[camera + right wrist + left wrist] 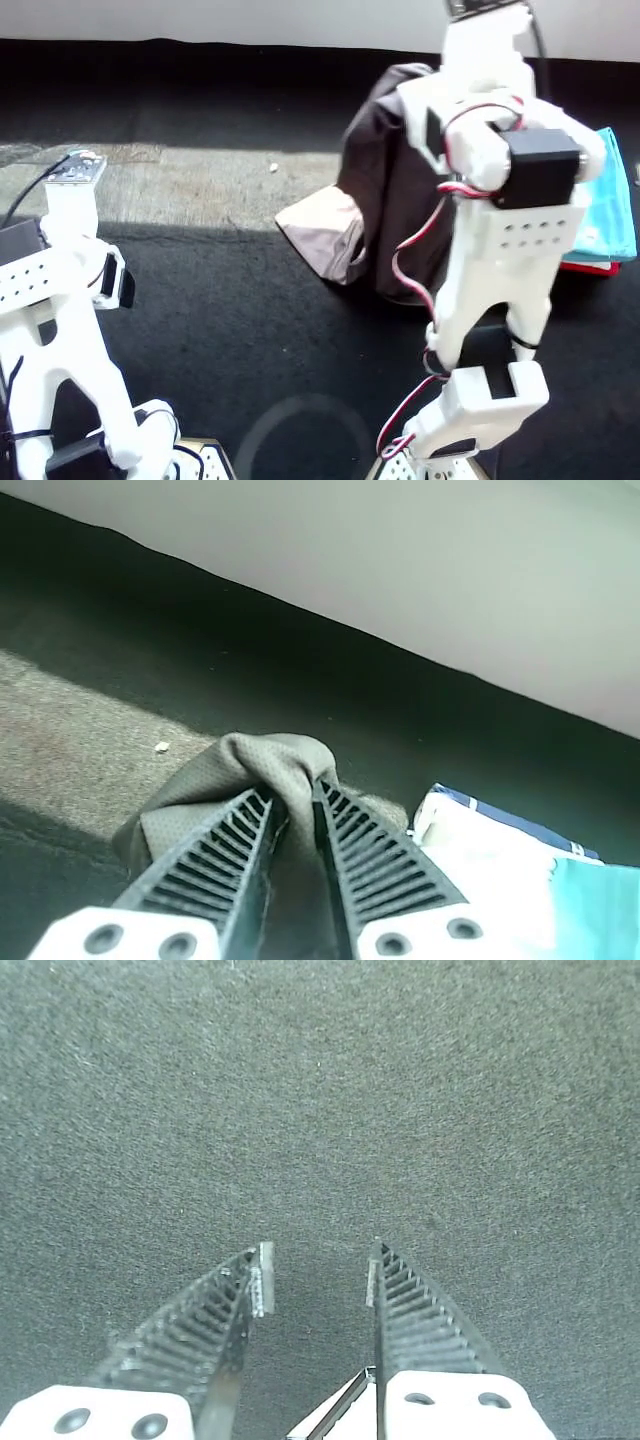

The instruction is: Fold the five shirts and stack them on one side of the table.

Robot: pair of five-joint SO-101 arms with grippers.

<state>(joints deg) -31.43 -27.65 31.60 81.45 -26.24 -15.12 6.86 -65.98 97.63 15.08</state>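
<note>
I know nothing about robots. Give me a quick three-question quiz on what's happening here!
1. True or false: the left claw grips a shirt.
2. Which colour tops the folded stack? A yellow, B turquoise, C orange.
3. Which claw holds the grey shirt up off the table?
Key: 1 false, it is open; 2 B; 3 the right claw.

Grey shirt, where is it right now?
In the high view, the grey shirt hangs from the right gripper just right of the middle, beside the folded stack.
</note>
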